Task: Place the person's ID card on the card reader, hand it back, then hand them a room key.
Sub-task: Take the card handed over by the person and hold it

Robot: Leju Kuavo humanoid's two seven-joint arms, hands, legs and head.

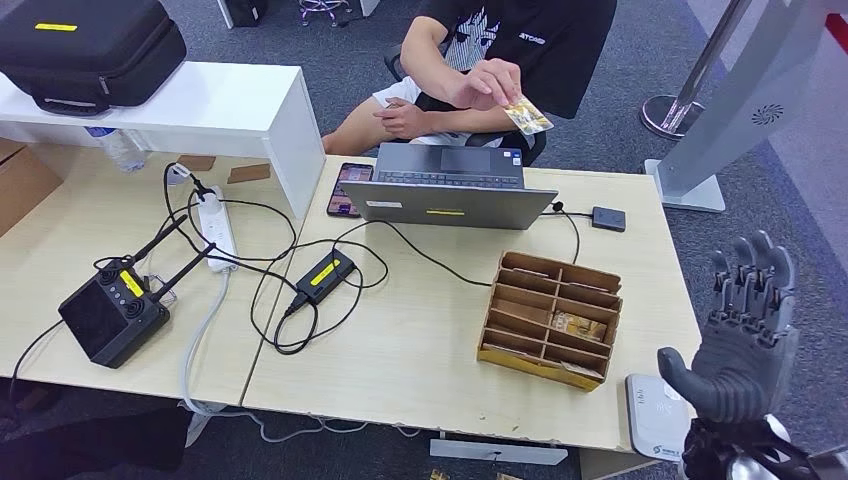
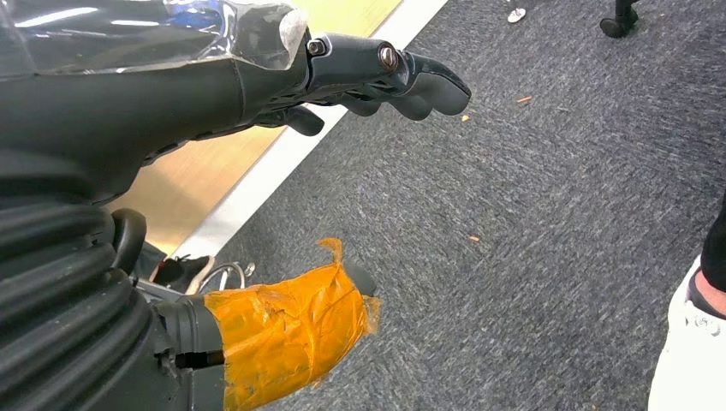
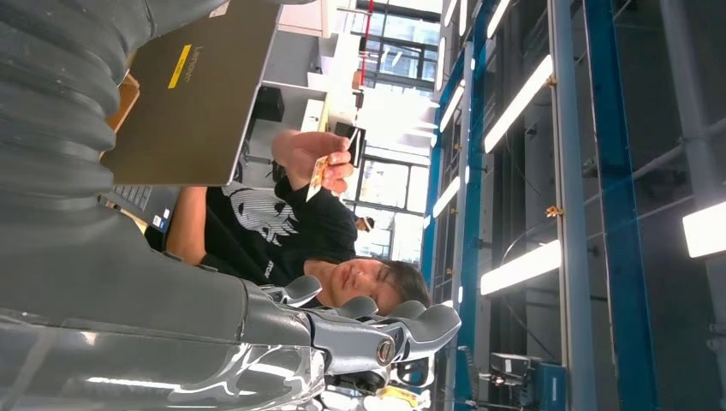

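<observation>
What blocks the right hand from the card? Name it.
Nothing visible. The right hand is raised and empty off the table's right edge; the card is held out by the person's hand above the laptop, with open air between.

The laptop is grey with a yellow sticker — the ID card is yellowish. The organizer is brown cardboard, the card reader white, the table pale wood.

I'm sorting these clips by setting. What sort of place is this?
Probably an office or lab set up as a mock check-in desk: a person holds out a card across a desk with a laptop, a card reader and a cardboard organizer.
</observation>
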